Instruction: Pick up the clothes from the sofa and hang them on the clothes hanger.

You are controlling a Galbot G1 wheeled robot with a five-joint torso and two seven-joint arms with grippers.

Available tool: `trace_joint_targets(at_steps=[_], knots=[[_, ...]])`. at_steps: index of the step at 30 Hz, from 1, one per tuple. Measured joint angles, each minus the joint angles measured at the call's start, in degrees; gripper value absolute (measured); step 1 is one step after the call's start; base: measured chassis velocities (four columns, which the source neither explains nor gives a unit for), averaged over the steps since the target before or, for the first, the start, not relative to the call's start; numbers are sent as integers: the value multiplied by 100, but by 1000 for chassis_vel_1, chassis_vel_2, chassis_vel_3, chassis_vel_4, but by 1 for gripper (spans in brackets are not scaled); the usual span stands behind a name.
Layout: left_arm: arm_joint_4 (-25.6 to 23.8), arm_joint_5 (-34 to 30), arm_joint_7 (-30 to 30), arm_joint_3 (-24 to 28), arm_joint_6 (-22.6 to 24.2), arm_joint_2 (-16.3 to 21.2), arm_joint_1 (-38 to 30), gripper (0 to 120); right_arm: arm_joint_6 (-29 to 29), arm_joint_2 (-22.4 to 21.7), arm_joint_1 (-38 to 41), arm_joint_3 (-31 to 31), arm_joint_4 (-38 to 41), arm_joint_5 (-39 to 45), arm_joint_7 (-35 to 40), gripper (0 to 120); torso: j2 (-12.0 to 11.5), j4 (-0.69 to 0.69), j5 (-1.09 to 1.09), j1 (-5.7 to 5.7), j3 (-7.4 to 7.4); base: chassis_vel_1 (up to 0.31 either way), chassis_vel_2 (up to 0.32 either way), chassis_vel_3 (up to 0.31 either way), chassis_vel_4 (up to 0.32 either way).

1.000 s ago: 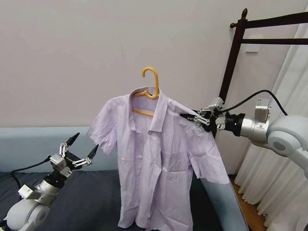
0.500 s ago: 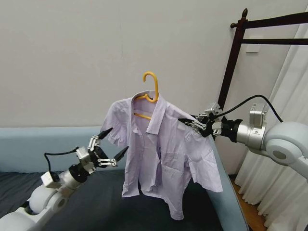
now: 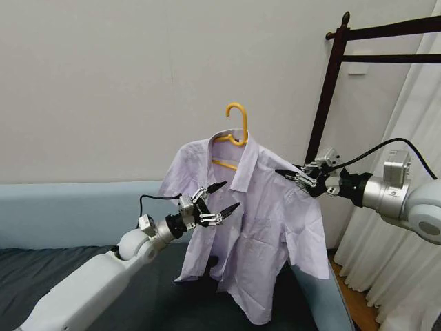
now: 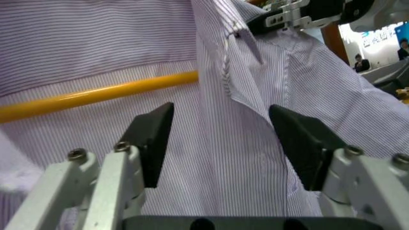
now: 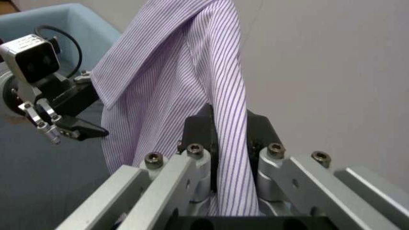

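A lilac striped shirt point(image 3: 265, 234) hangs on a yellow hanger point(image 3: 238, 118) in mid-air over the sofa. My right gripper point(image 3: 286, 174) is shut on the shirt's shoulder seam and holds it up from the right; the right wrist view shows the fabric point(image 5: 217, 72) pinched in that gripper point(image 5: 227, 132). My left gripper point(image 3: 229, 194) is open, level with the shirt's chest and just in front of it. In the left wrist view the open gripper point(image 4: 221, 139) faces the shirt's front placket, with the hanger's bar point(image 4: 96, 96) behind the cloth.
A dark wooden clothes rack point(image 3: 329, 89) stands at the upper right, behind the right arm. The sofa has a light blue back point(image 3: 69, 203) and a dark seat point(image 3: 41, 276). White curtains point(image 3: 413, 276) hang at the far right. A plain wall is behind.
My left arm has moved almost level to the right to the shirt's front, gripper still open. The right gripper has carried shirt and hanger a little to the right.
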Motion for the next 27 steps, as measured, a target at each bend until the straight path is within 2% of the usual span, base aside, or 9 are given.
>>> trace_joint_targets(at_steps=[5,6,9,10,13,15,16,27], knots=[[24,-25,22,-20,-10,-49,-13,40,3,19,6,-12,-8,-14,-2,7,0,-1,0,0,0,0,0,0,0],[24,-25,22,-20,-10,-49,-13,40,3,19,6,-12,-8,-14,-2,7,0,-1,0,0,0,0,0,0,0],[25,-49,27,-127,-16,-47,7,25,4,14,17,-18,-23,-25,-4,7,0,-1,-1,0,0,0,0,0,0],[25,-49,27,-127,-16,-47,7,25,4,14,17,-18,-23,-25,-4,7,0,-1,-1,0,0,0,0,0,0],[44,-50,42,-240,-23,-24,19,11,10,-3,18,-18,-29,-26,-10,7,0,-1,-1,0,-1,0,0,0,0],[64,-51,60,-263,-31,-12,7,7,13,-6,18,-17,-30,-27,-13,7,0,-1,-1,0,-1,0,0,0,0],[91,-49,84,-288,-39,-3,-27,1,15,-5,19,-16,-31,-29,-16,7,0,-1,-1,0,-1,0,0,0,0],[335,20,0,-554,-170,-183,-533,0,30,15,107,32,-75,51,0,7,0,-3,-1,0,0,0,0,0,0]])
